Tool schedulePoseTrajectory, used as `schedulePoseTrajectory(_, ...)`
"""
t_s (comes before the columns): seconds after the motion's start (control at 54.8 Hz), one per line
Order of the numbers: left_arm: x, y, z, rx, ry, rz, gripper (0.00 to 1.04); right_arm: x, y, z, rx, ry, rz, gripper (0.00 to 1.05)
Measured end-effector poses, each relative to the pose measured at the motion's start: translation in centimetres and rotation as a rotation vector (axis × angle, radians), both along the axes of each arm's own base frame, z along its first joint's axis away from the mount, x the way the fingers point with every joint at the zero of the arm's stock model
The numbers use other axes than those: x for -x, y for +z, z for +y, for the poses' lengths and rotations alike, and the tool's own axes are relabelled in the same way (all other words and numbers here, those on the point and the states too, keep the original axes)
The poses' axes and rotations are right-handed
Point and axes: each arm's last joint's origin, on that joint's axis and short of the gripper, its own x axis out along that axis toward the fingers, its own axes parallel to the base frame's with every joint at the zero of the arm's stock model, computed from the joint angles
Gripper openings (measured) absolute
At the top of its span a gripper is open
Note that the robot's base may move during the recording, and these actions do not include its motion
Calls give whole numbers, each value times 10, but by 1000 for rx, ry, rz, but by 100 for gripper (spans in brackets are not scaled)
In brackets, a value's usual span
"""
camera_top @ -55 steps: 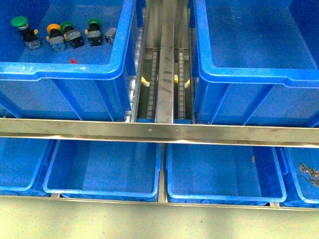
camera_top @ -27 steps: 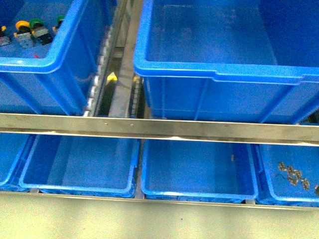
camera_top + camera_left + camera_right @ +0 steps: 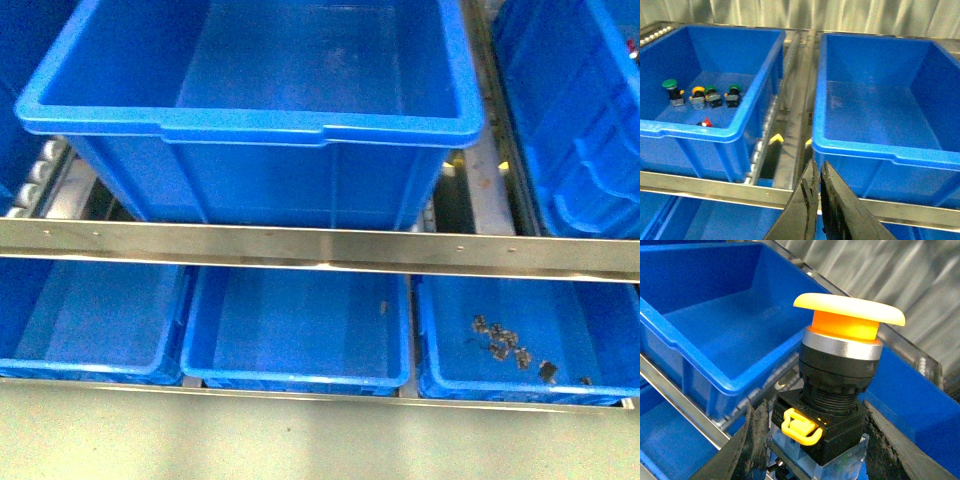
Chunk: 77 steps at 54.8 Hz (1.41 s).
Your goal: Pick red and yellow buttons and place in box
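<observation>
My right gripper (image 3: 812, 450) clamps the yellow button (image 3: 840, 385) by its black body, cap up, above the rails beside the box (image 3: 715, 335). My left gripper (image 3: 817, 192) hangs pinched together, holding nothing; the red button (image 3: 705, 122) lies in the far bin (image 3: 700, 131).

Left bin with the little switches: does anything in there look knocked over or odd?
One does. The red button lies tipped near the bin's front wall, apart from the upright row of green-capped switches and one yellow-capped one.

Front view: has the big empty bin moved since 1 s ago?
No. The box slides left in frame, but the steel rail slides with it: the view shifted, not the box.
</observation>
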Motion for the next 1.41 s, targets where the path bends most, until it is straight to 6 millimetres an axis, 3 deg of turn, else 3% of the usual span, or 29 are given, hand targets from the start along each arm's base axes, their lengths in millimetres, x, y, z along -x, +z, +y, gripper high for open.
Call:
schedulePoseTrajectory(0.53,16,2,0,0,-3,-6,3,-13,1,48,11,34,-2,42)
schedulePoseTrajectory(0.913,29,-3,0,-2,-2,28,3,-23,1,54,18,-14,3,42)
schedulePoseTrajectory(1.151,32,-3,0,-2,-1,10,3,-32,1,44,10,-59,0,42)
schedulePoseTrajectory(1.205,32,-3,0,-2,-2,10,10,-40,0,39,0,-71,2,42)
schedulePoseTrajectory(1.242,32,-3,0,-2,-1,10,21,-50,-1,34,-3,-79,4,42)
schedulePoseTrajectory(1.406,32,-3,0,-2,-2,10,51,-114,1,23,-33,-142,52,42)
